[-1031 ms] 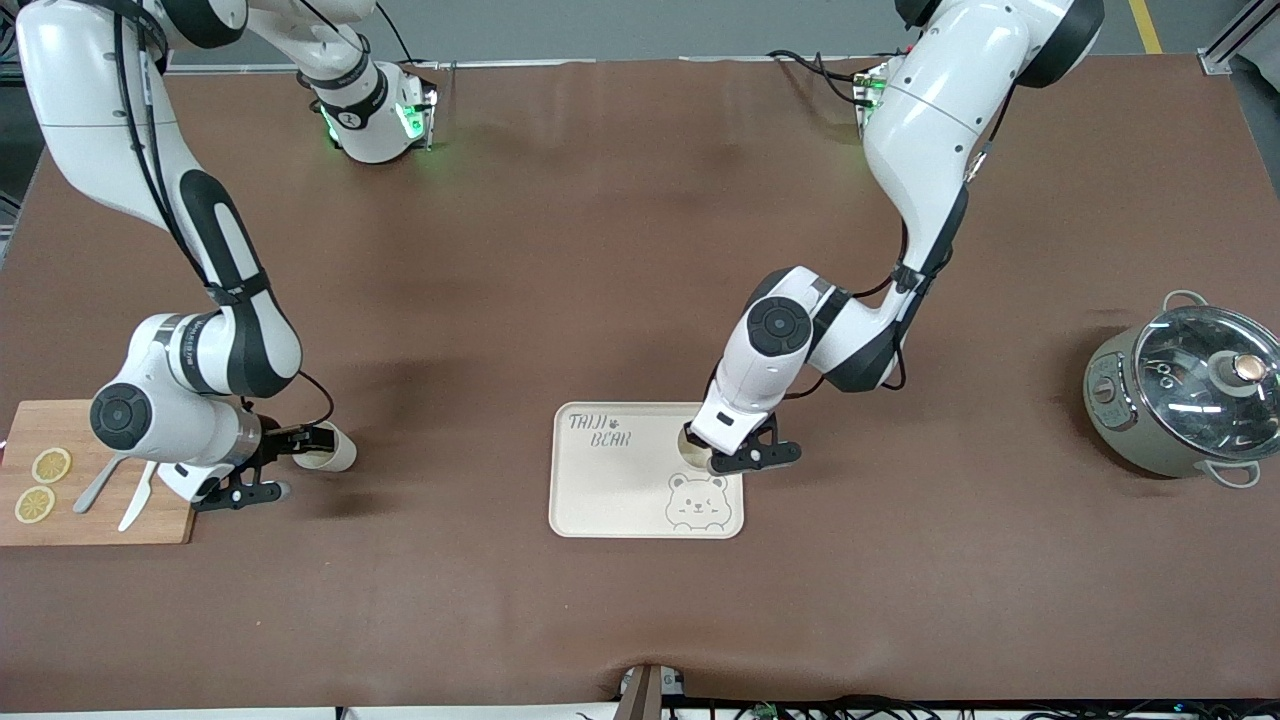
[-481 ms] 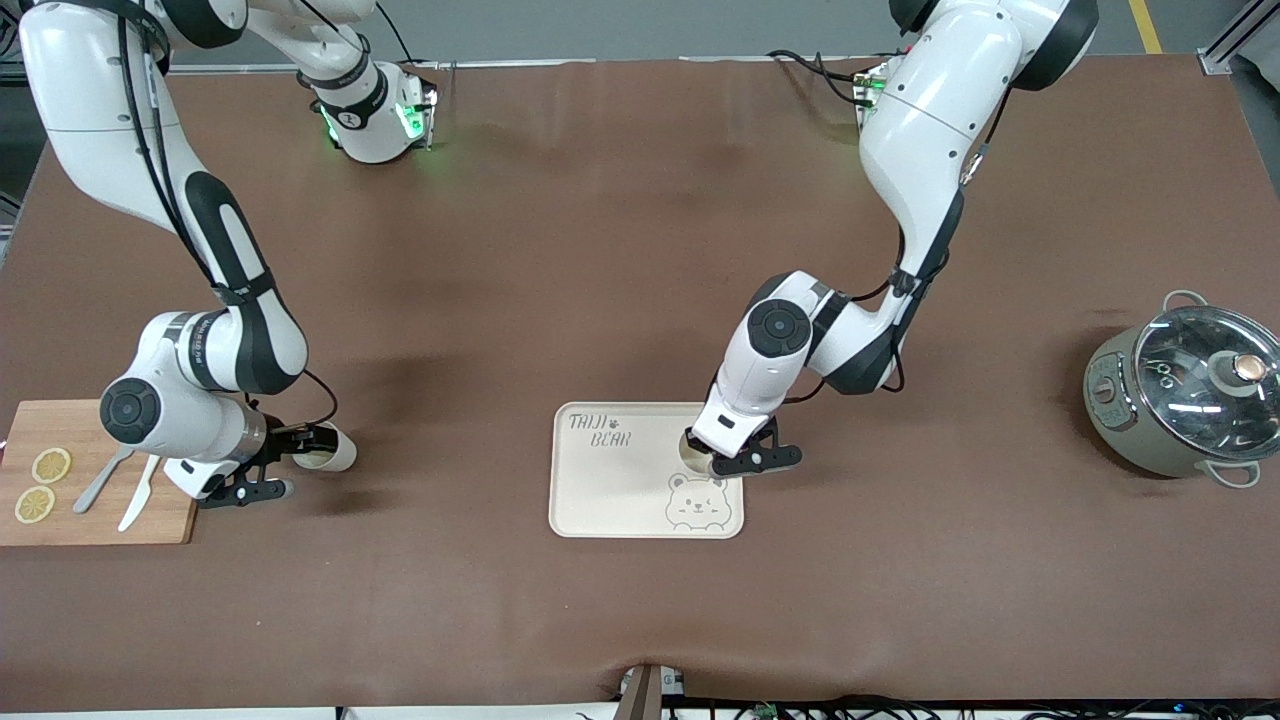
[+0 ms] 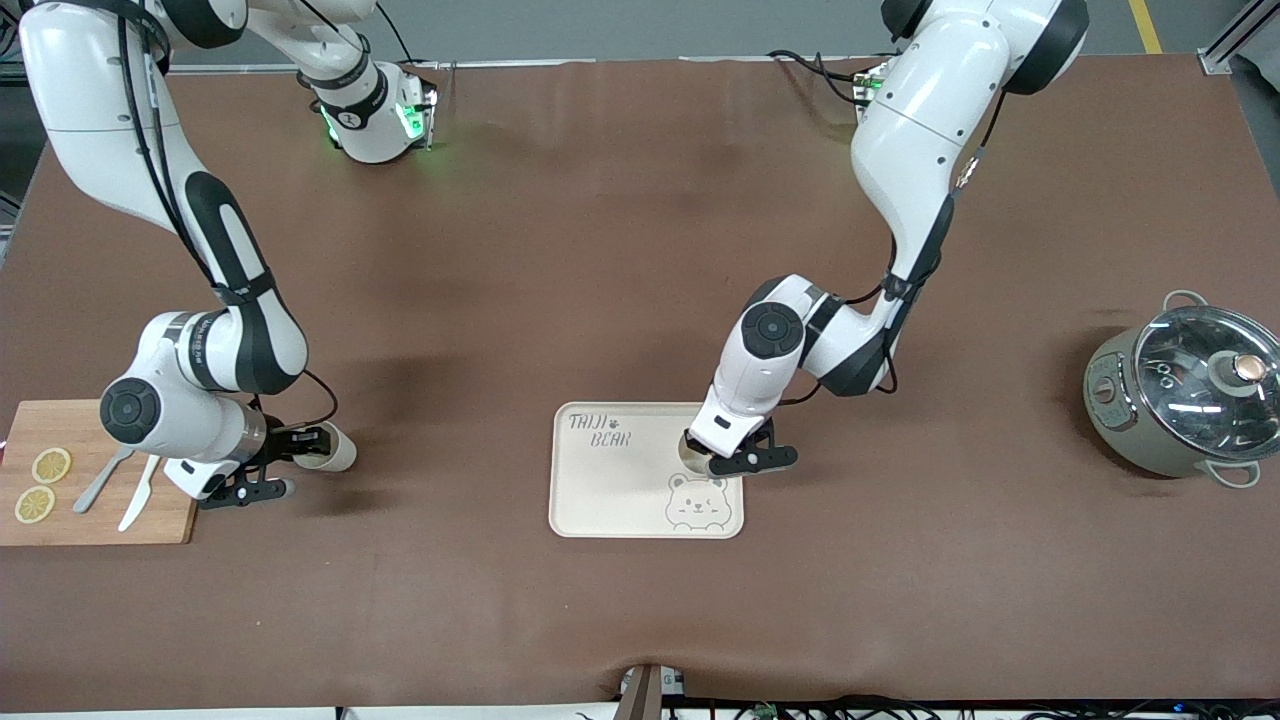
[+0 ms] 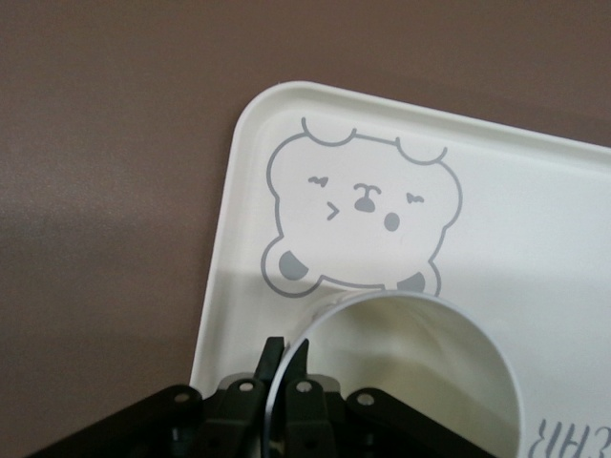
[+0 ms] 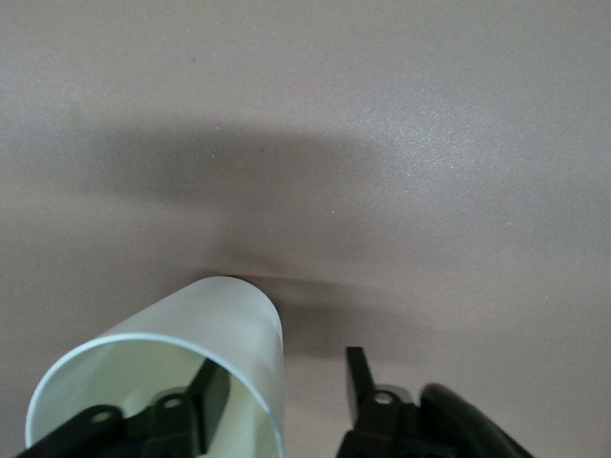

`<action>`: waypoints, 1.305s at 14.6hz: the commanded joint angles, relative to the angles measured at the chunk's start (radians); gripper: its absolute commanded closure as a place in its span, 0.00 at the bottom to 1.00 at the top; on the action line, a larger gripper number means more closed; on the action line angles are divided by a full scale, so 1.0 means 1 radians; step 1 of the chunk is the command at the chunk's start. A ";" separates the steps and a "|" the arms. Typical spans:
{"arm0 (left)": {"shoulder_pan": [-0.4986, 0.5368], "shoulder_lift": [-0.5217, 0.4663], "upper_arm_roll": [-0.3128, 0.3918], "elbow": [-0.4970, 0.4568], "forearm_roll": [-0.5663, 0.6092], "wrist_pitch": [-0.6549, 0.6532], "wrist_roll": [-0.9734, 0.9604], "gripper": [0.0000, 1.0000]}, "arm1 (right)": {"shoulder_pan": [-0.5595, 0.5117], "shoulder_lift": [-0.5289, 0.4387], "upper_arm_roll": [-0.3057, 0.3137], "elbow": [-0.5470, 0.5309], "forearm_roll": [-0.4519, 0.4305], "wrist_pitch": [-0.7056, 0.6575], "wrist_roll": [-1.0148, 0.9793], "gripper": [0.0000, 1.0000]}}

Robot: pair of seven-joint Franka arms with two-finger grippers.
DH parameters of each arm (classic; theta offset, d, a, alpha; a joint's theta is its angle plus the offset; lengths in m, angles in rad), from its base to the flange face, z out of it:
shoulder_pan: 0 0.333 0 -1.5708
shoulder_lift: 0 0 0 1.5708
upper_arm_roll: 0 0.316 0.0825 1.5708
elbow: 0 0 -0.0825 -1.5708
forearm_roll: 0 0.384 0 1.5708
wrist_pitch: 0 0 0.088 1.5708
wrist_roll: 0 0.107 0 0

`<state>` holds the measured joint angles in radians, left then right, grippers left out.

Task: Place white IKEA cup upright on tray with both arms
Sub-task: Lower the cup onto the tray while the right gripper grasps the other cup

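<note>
Half the job looks done. Nearest the front camera lies the flat cream rectangular tray (image 3: 610, 490) with its grey bear-face drawing. The upright white plastic cup (image 3: 692, 450) stands on it, mouth up, directly under the left gripper (image 3: 706, 460). The left wrist view shows that gripper's fingers pinched shut on the cup's rim wall, one inside and one outside. The cup has therefore been placed but not yet let go. It sits close to the tray's raised edge at the left arm's end, with the bear drawing just past the fingertips. A straight lift after opening seems safest, so the cup is not dragged against that edge.

The sideways white plastic cup (image 3: 335, 452) lies on the bare brown table at the right gripper (image 3: 308, 445), mouth toward the gripper. In the right wrist view one finger (image 5: 205, 391) reaches inside the mouth and the other stands outside. A gap shows between the outer finger and the wall, so the jaws are apart and nothing is clamped yet. Gripping, righting and carrying this cup to the tray are all left to do.

The wooden cutting board (image 3: 100, 525) lies just beside the right gripper's wrist, so there is little room on that side. Between the two grippers the brown table is open. Plenty of tray surface beside the left gripper's cup is free.
</note>
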<state>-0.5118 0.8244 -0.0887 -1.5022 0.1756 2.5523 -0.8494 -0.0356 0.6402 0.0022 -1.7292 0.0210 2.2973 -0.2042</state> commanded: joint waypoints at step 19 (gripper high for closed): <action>-0.030 -0.019 0.024 0.149 0.024 -0.338 -0.040 0.00 | -0.041 -0.053 0.005 0.089 -0.001 -0.045 -0.092 1.00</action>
<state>-0.5288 0.8250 -0.0717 -1.3558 0.1757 2.2699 -0.8659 -0.0633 0.6021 -0.0022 -1.6592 0.0218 2.2698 -0.2839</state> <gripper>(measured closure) 0.000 0.960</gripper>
